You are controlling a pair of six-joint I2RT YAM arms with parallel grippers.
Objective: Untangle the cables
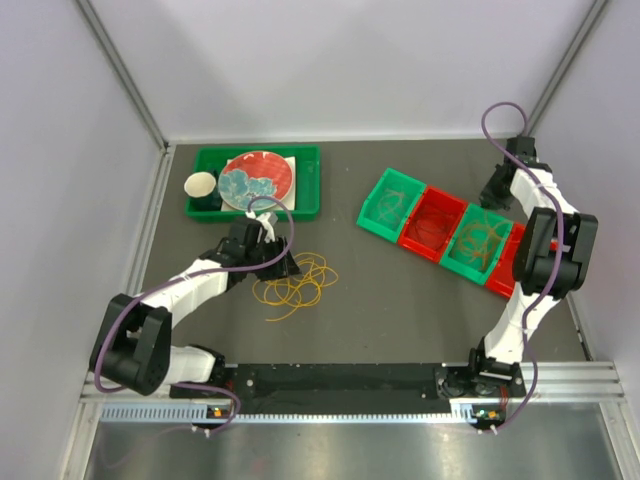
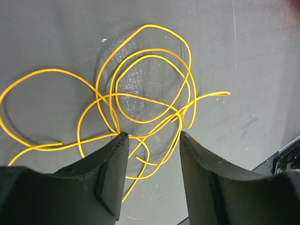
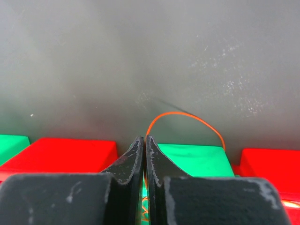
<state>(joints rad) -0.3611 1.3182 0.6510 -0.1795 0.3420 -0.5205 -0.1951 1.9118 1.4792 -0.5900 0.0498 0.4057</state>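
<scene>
Cables (image 1: 295,280) in a yellow tangle lie on open table (image 1: 400,300), apart from the green tray (image 1: 310,180) behind and well clear of every edge.
The left claw (image 2: 151,136) stands half-wide astride the strands; the right claw (image 3: 145,138) is pinched shut on an orange cable (image 3: 187,116) arching past the far rim of a green bin (image 3: 197,159).

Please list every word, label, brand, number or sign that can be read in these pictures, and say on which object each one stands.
None: no readable text in any view.
The green tray, the patterned plate, the red and green bins, the yellow cables and the orange cable show no lettering.
Small coloured spots on the front rail: too small to read.
</scene>
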